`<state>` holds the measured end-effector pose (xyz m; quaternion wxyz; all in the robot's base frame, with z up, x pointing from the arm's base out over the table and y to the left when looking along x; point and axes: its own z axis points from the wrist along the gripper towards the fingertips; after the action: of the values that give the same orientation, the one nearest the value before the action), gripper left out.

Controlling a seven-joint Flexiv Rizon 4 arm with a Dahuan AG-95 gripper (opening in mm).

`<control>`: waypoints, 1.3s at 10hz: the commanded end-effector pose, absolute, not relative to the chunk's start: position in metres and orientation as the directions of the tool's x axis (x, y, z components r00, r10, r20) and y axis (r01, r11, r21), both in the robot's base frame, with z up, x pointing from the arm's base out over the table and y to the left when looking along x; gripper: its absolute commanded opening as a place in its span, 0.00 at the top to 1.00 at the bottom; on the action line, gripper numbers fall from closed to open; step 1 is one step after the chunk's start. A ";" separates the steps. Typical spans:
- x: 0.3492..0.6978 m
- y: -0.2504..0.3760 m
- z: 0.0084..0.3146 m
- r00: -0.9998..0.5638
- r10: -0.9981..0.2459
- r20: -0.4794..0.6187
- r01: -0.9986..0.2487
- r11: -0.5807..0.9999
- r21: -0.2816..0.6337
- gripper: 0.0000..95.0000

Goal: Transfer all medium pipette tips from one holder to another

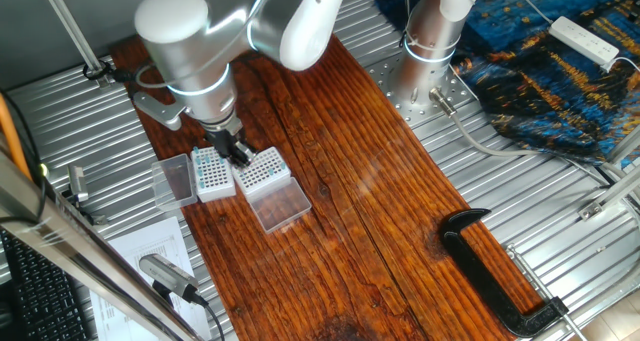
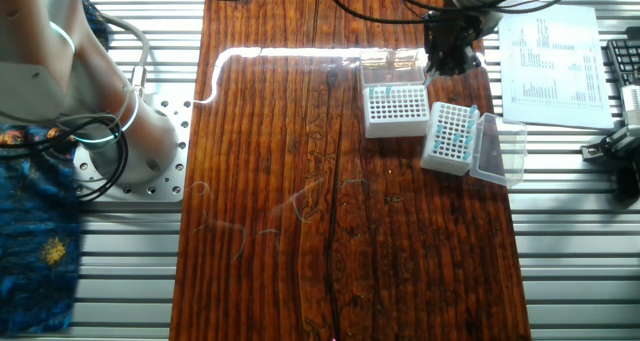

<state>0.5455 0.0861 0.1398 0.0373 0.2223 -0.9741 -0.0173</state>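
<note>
The gripper [image 1: 238, 151] hangs pointing down over the gap between the two racks, near the wooden table's [image 1: 340, 191] far edge; whether its fingers are apart, I cannot tell. Just beside it sits the opaque white rack [image 2: 449, 138] with teal pipette tips [image 2: 452, 133]; the other opaque white rack [image 2: 396, 110] touches alongside, both lids open.
</note>
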 end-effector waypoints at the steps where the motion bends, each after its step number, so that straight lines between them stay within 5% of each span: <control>1: 0.543 0.087 0.136 -0.904 -0.419 0.080 -0.416 0.908 0.058 1.00; 13: 0.519 0.095 0.132 -0.911 -0.399 0.107 -0.394 0.917 0.065 1.00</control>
<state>0.5174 0.0949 0.1330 0.0580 0.2029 -0.9773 -0.0203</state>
